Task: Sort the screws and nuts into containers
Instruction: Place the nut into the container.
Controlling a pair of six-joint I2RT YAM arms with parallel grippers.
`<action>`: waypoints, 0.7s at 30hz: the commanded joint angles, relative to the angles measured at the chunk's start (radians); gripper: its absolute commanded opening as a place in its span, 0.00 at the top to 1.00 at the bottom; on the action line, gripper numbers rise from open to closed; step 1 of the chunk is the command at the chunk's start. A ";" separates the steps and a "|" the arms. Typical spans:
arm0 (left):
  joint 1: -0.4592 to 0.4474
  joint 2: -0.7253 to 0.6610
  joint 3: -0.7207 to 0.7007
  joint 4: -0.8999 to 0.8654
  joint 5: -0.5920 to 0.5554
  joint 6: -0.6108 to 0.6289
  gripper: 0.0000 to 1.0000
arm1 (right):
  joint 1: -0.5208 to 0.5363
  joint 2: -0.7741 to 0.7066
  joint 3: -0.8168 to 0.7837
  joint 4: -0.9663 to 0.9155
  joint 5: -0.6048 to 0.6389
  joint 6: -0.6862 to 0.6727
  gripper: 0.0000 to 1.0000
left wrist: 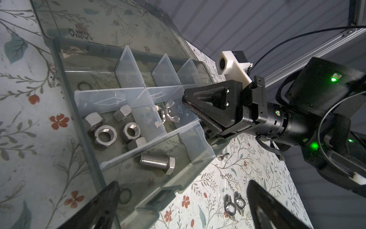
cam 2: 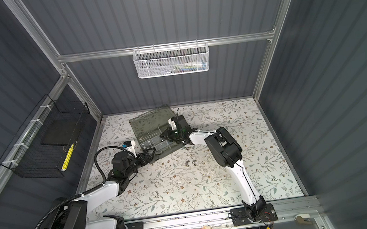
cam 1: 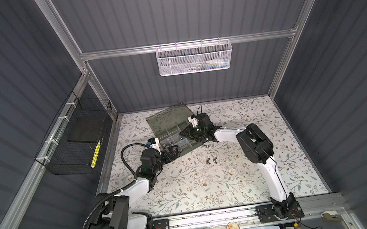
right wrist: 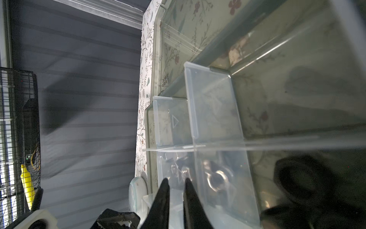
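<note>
Jaws of the right gripper (left wrist: 185, 101) stand barely parted and empty over the wing nut (left wrist: 167, 114) in the organizer case (left wrist: 65, 83); the left gripper (left wrist: 183, 183) gapes wide at its near edge. Lifting out crookedly could snag a divider (left wrist: 111, 100), jolting sorted hex nuts (left wrist: 116, 128) out of place.

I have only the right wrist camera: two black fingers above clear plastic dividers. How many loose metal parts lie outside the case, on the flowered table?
Observer: Three that I can see: two silver wing nuts lie together on the flowered tablecloth, and one small silver piece lies close beside the grey-green plastic organizer case.
Operator: Where is the left gripper?
Observer: The black left gripper stands wide open at the case's near edge, holding nothing.
Operator: Is any screw sorted already?
Observer: Yes, one large silver hex bolt lies in a compartment next to the one holding silver hex nuts.
</note>
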 commanded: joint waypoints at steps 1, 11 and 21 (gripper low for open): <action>0.009 0.011 0.010 -0.008 0.012 -0.005 0.00 | 0.003 0.012 0.014 -0.007 0.011 -0.020 0.81; 0.009 0.020 0.016 0.006 0.042 -0.002 0.00 | 0.003 -0.046 -0.010 -0.029 0.023 -0.045 0.74; -0.006 0.011 0.026 0.034 0.116 0.026 0.00 | 0.003 -0.212 -0.070 -0.083 0.067 -0.116 0.57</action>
